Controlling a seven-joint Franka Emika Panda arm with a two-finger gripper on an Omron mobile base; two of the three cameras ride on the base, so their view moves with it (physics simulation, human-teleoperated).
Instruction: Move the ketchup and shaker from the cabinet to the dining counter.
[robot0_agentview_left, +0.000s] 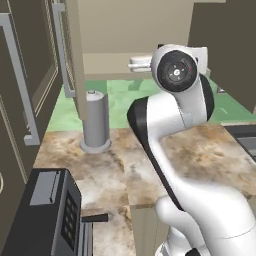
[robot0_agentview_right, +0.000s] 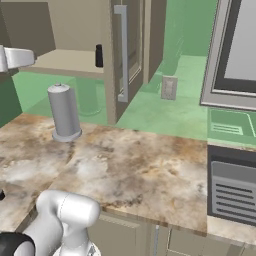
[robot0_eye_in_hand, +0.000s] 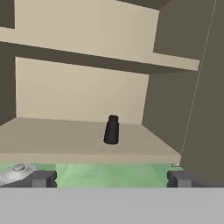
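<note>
While gripper hangs spread wide, empty, before cabinet, you see shaker standing on its lower shelf, untouched. No ketchup on that shelf. Your shaker pickup, carry to dining counter remain.

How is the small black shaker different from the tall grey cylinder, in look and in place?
The shaker is black, short and tapered at the top; the grey cylinder is much taller, straight-sided, with a round base. The shaker stands on the lower shelf of the open cabinet; the cylinder stands below it on the marble worktop. Both are upright, and neither is touched by the open gripper.
</note>
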